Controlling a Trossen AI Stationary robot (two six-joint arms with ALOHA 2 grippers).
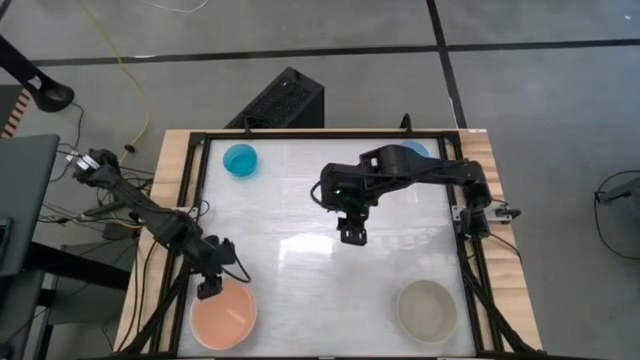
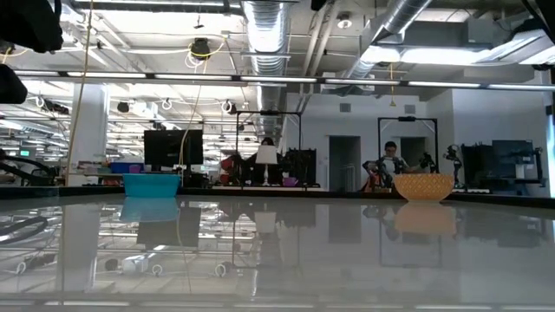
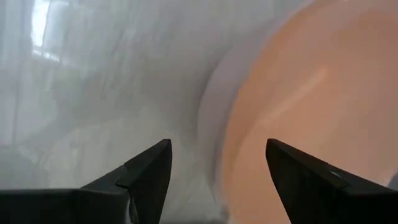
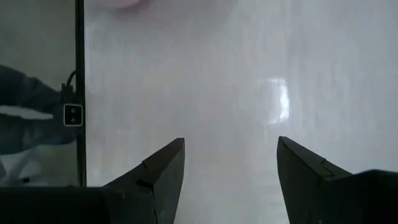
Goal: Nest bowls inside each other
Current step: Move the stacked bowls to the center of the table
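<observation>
A salmon-pink bowl (image 1: 223, 315) stands on its base at the table's near left. My left gripper (image 1: 210, 288) is open just above its far-left rim; in the left wrist view one finger is over the bowl's inside (image 3: 311, 93) and the other over the table, and the gripper (image 3: 217, 174) holds nothing. A beige-grey bowl (image 1: 427, 310) stands near right. A cyan bowl (image 1: 240, 160) (image 2: 151, 184) stands far left. A light blue bowl (image 1: 416, 150) at the far right is mostly hidden by the right arm. My right gripper (image 1: 352, 235) (image 4: 230, 174) hangs open and empty over the table's middle.
A black frame (image 1: 195, 200) runs round the white tabletop (image 1: 300, 270) on a wooden board. Cables and a dark box (image 1: 280, 100) lie beyond the far-left edge. The stretch of table between the two near bowls is bare.
</observation>
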